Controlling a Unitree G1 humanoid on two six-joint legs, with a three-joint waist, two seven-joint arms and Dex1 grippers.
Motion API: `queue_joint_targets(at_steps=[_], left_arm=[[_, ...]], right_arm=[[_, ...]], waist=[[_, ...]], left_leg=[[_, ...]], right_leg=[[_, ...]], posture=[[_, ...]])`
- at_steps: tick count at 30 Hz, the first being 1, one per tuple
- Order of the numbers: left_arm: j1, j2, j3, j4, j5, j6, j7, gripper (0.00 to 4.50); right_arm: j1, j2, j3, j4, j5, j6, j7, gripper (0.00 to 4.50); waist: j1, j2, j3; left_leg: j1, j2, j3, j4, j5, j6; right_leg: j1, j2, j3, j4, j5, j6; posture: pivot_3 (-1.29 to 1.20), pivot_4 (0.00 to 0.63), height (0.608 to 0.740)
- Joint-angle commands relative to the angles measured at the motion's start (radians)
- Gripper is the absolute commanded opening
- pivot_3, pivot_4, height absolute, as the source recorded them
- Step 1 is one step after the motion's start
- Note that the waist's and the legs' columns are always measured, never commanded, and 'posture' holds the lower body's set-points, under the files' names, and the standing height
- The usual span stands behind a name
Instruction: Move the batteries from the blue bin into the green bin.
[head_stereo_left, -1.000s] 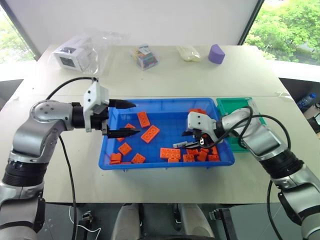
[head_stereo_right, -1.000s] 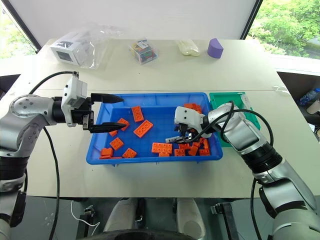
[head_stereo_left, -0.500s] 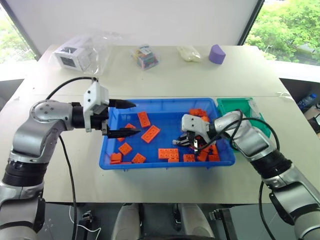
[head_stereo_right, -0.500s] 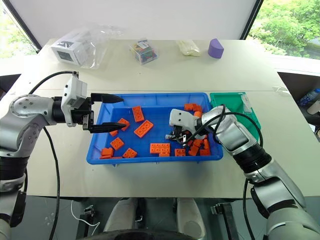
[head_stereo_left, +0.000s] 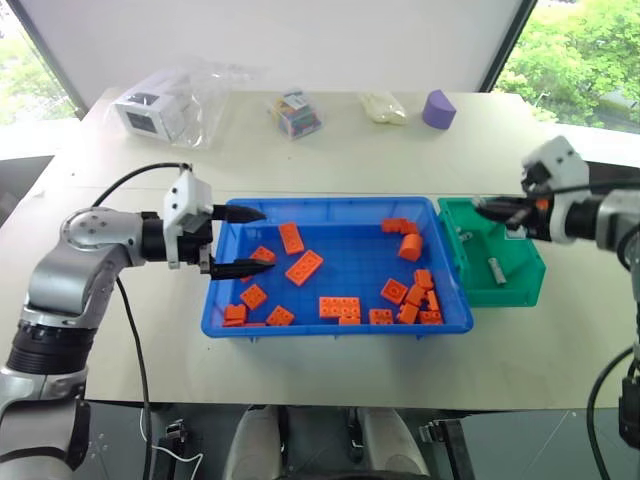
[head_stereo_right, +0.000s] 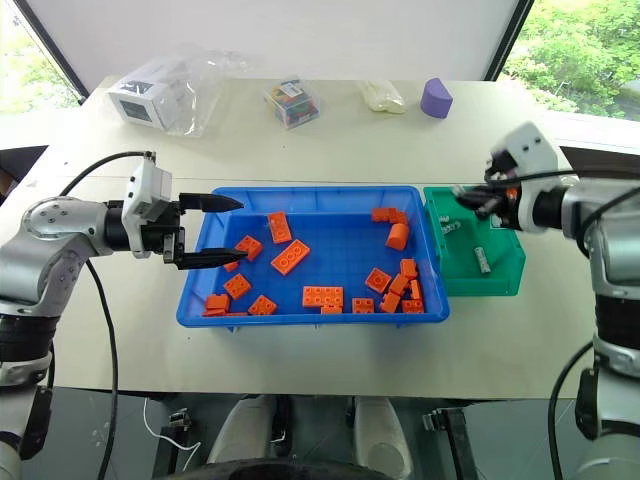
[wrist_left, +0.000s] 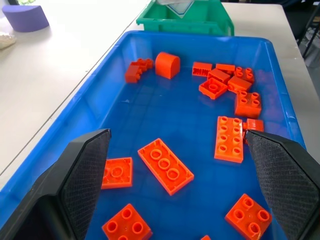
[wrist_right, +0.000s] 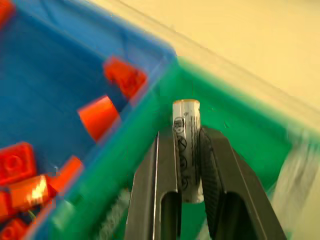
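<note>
My right gripper (head_stereo_left: 482, 207) hovers over the back left corner of the green bin (head_stereo_left: 520, 290), shut on a silvery-white battery (wrist_right: 186, 145) that stands lengthwise between its fingers. Two more batteries (head_stereo_right: 481, 259) lie on the green bin's floor. The blue bin (head_stereo_left: 330, 331) sits just left of the green one and has orange bricks (head_stereo_left: 340, 306) scattered in it. My left gripper (head_stereo_left: 250, 240) is open and level over the blue bin's left end, holding nothing; its fingers (wrist_left: 80, 180) frame the bricks in the left wrist view.
At the table's far side are a plastic bag with a white box (head_stereo_left: 158, 102), a small clear box of coloured pieces (head_stereo_left: 297, 112), a pale lump (head_stereo_left: 383, 105) and a purple block (head_stereo_left: 437, 108). Bare tabletop lies in front of both bins.
My right gripper shut on a battery among the bricks at the blue bin's right end, then rose and swung right to over the green bin. The left gripper stayed put.
</note>
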Motion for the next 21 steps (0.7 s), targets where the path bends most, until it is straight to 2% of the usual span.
queue_joint_targets(at_steps=[1,3,5,6,8,14,18,21], left_arm=[[-0.044,-0.007,0.004,0.017,0.006,-0.023,-0.01,4.5],[-0.054,-0.009,0.005,0.033,0.011,-0.028,-0.017,4.5],[-0.061,0.0,0.015,0.053,0.013,-0.029,-0.027,4.5],[-0.061,0.014,0.025,0.063,0.011,-0.021,-0.035,4.5],[-0.048,0.081,0.074,0.085,-0.012,0.011,-0.077,4.5],[0.005,0.285,0.206,0.217,-0.029,0.035,-0.187,4.5],[0.064,0.36,0.254,0.276,-0.007,-0.009,-0.217,4.5],[0.104,0.369,0.28,0.277,-0.006,-0.027,-0.215,4.5]], right_arm=[[0.017,0.022,-0.031,-0.076,0.026,-0.007,-0.058,1.48],[0.037,0.013,-0.011,-0.077,0.013,-0.051,-0.073,2.66],[0.054,-0.019,-0.013,-0.059,0.014,-0.113,-0.048,3.61],[0.075,-0.049,-0.033,-0.049,0.025,-0.173,-0.002,3.61],[0.149,-0.14,-0.132,-0.025,0.069,-0.353,0.184,3.61],[0.264,-0.339,-0.316,0.162,0.137,-0.582,0.504,3.61],[0.304,-0.386,-0.338,0.258,0.147,-0.647,0.594,3.61],[0.313,-0.374,-0.312,0.294,0.137,-0.693,0.598,3.61]], waist=[[-0.008,0.0,0.0],[-0.013,0.0,0.0],[-0.013,0.0,0.0],[-0.013,0.0,0.0],[-0.011,0.0,0.001],[-0.019,0.0,0.001],[-0.018,0.001,0.001],[-0.018,0.001,0.001]], left_leg=[[0.0,0.0,0.0,0.0,0.0,0.0],[0.0,0.0,0.0,0.0,0.0,0.0],[0.0,0.0,0.0,0.0,0.0,0.0],[0.0,0.0,0.0,0.0,0.0,0.0],[0.0,0.0,0.0,0.0,0.0,0.0],[0.001,0.0,0.001,-0.001,0.0,0.0],[0.003,0.001,0.001,-0.001,0.0,0.0],[0.003,0.001,0.002,-0.001,0.0,0.0]], right_leg=[[0.0,0.0,0.0,0.0,0.0,0.0],[0.0,0.0,0.0,0.0,0.001,0.002],[0.0,0.0,0.0,0.0,0.001,0.002],[0.0,0.0,0.0,0.0,0.001,0.002],[0.0,0.0,0.0,0.0,0.001,0.002],[0.0,0.0,0.0,-0.001,-0.001,0.002],[0.001,-0.001,0.0,0.0,-0.001,0.001],[0.001,-0.002,0.0,0.0,-0.001,0.0]], posture=[[0.0,0.15,0.734],[0.0,0.15,0.734],[0.0,0.15,0.734],[0.0,0.15,0.734],[0.0,0.15,0.734],[0.0,0.15,0.734],[0.0,0.15,0.734],[0.0,0.15,0.734]])
